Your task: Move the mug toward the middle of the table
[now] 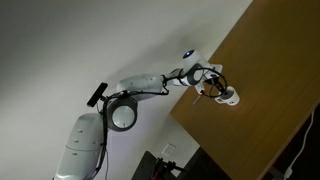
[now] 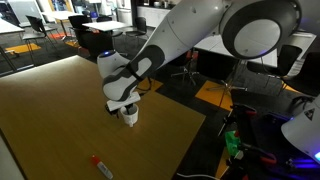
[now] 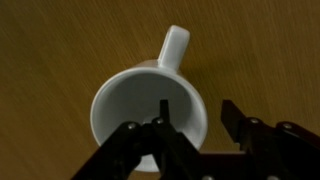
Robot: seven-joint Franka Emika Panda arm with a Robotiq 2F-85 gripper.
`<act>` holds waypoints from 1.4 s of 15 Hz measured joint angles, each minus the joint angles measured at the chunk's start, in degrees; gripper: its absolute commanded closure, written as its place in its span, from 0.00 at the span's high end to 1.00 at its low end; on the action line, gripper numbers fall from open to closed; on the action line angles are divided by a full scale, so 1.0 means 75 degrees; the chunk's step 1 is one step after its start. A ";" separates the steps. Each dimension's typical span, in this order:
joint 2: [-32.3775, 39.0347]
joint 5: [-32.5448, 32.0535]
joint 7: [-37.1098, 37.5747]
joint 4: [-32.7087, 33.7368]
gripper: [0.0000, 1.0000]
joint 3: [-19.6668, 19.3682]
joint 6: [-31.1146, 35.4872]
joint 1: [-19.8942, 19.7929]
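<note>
White mug (image 3: pixel 125 105), tool (image 3: pixel 198 112) straddling rim, wooden table (image 3: pixel 60 40)

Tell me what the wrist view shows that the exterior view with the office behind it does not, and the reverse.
Only the wrist view: the mug's empty inside, its handle pointing away from the gripper, one finger inside the rim, one outside the wall, not closed. Only the exterior view: the robot arm, a small red-orange object lying apart from the mug on the table, office furniture behind. Both: the white mug upright on the brown table, gripper at it.
</note>
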 measured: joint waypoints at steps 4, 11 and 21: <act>-0.0097 0.0006 0.0000 -0.0083 0.78 0.0000 -0.0004 -0.0001; -0.0779 0.0006 0.0000 -0.0832 1.00 0.0000 -0.0008 0.0009; -0.3240 0.0008 -0.0444 -0.3584 1.00 0.0232 -0.0009 -0.0033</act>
